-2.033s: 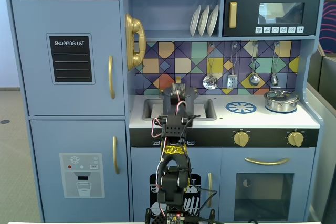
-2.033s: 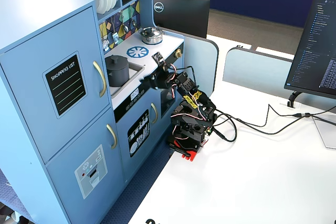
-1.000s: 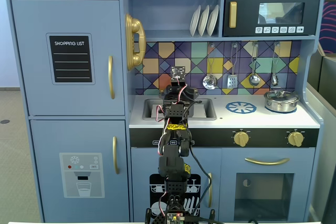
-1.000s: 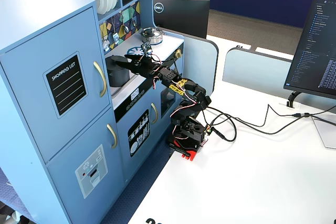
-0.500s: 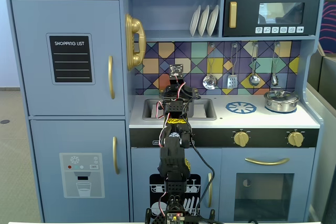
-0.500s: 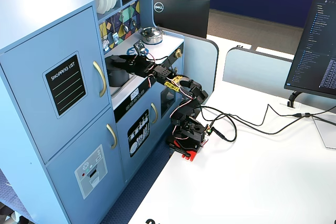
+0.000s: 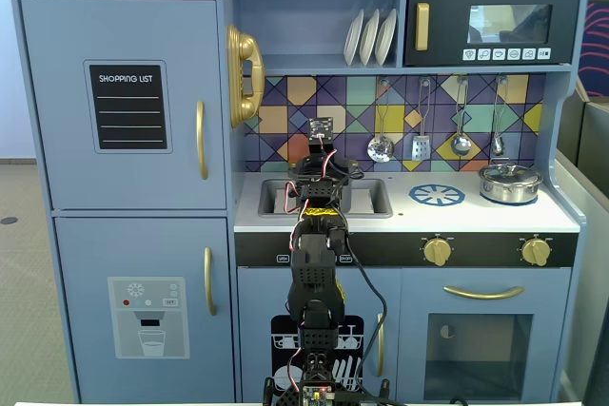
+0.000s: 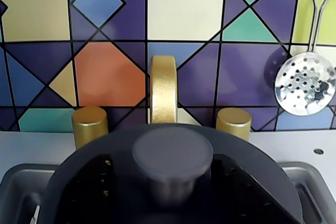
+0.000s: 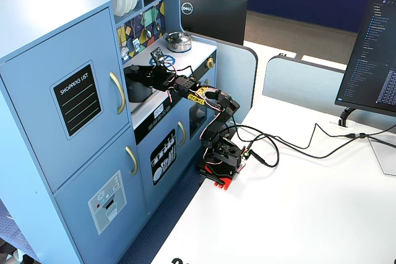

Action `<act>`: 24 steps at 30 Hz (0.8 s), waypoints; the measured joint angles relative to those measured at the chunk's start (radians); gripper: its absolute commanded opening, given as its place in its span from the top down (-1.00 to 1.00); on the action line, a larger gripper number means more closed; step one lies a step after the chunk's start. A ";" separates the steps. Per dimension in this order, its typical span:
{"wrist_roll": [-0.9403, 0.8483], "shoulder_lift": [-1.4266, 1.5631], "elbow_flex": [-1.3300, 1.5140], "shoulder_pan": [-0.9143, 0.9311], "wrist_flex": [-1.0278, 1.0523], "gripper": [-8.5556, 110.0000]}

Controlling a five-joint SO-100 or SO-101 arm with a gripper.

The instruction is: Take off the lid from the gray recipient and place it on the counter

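Note:
In the wrist view the dark gray lid (image 8: 262, 166) fills the lower part, with its round knob (image 8: 172, 153) in the middle. My gripper (image 8: 170, 182) straddles the knob. The right finger (image 8: 236, 182) is against the knob and the left finger (image 8: 107, 182) stands a little off it. In a fixed view my gripper (image 9: 139, 75) sits on top of the gray recipient (image 9: 137, 92), which stands in the sink. In the front fixed view my gripper (image 7: 324, 170) hides the pot. The white counter (image 7: 409, 218) lies to the right.
A gold faucet (image 8: 164, 87) and two gold taps (image 8: 89, 124) stand just behind the lid. A shiny silver pot (image 7: 509, 183) sits at the counter's far right, beside the blue burner ring (image 7: 437, 195). Utensils (image 7: 381, 147) hang on the tiled wall.

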 measured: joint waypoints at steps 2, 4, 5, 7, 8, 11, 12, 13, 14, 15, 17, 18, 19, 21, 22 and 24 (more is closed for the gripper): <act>0.006 -0.012 -0.008 -0.002 -0.008 0.76; 0.009 -0.014 -0.008 -0.002 -0.008 0.86; 0.009 -0.014 -0.008 -0.002 -0.008 0.86; 0.015 -0.014 -0.008 -0.002 -0.008 0.86; 0.018 -0.014 -0.008 -0.002 -0.008 0.86; 0.028 -0.014 -0.008 -0.002 -0.008 0.86; 0.028 -0.014 -0.008 -0.002 -0.008 0.86; 0.028 -0.014 -0.008 -0.002 -0.012 0.86; 0.028 -0.015 -0.009 -0.003 -0.018 0.86; 0.028 -0.015 -0.015 -0.003 -0.020 0.86; 0.028 -0.015 -0.031 -0.003 -0.021 0.86; 0.026 -0.015 -0.038 -0.003 -0.021 0.86; 0.026 -0.015 -0.049 -0.002 -0.021 0.86; 0.017 -0.015 -0.064 0.003 -0.021 0.86; 0.014 -0.015 -0.071 0.005 -0.021 0.86; 0.006 -0.011 -0.077 0.003 -0.021 0.86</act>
